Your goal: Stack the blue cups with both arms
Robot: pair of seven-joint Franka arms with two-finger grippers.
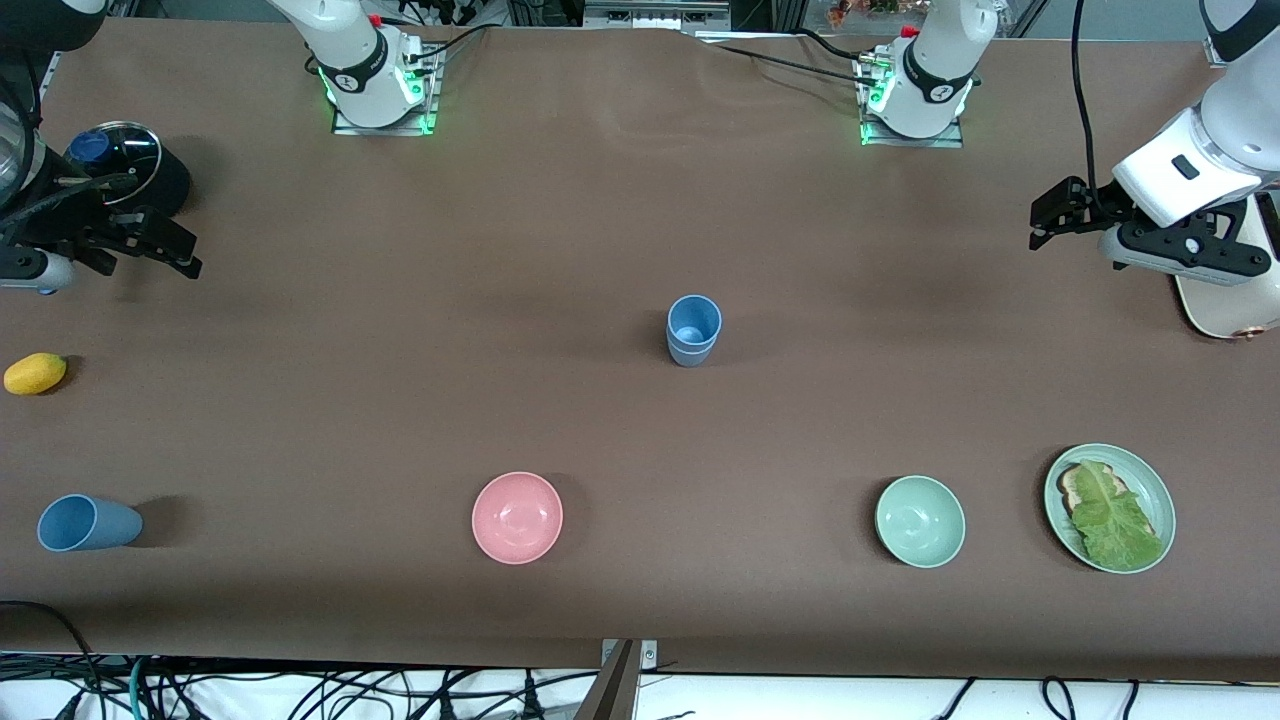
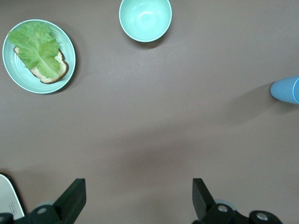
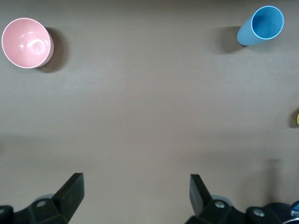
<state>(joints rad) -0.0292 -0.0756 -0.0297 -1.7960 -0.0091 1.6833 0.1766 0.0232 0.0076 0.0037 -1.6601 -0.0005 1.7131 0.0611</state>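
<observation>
Both arms are parked wide and up off the brown table (image 1: 640, 200). The left tool (image 1: 1048, 222) hangs over the table at the left arm's end, prongs spread wide with nothing between them; its wrist view shows the two black fingers (image 2: 72, 200) well apart over bare cloth. The right tool (image 1: 165, 250) hovers over the right arm's end, likewise gaping wide and empty, just beside a black pot with a glass lid (image 1: 130, 165). In the middle of the table stands the duller blue cup (image 1: 693, 330), upright, mouth up, well apart from both tools. The brighter blue cup (image 1: 88, 523) sits at the right arm's end, nearer the front camera, standing upright, mouth up. Along the front row, a pink bowl (image 1: 517, 517) and a pale green bowl (image 1: 920, 521) sit upright and empty. Beside the green bowl, toward the left arm's end, is a green plate (image 1: 1155, 480) carrying toast with a lettuce leaf (image 1: 1115, 520) on top. A yellow fruit (image 1: 35, 373) rests on the table near the bright cup, farther from the front camera than it.
</observation>
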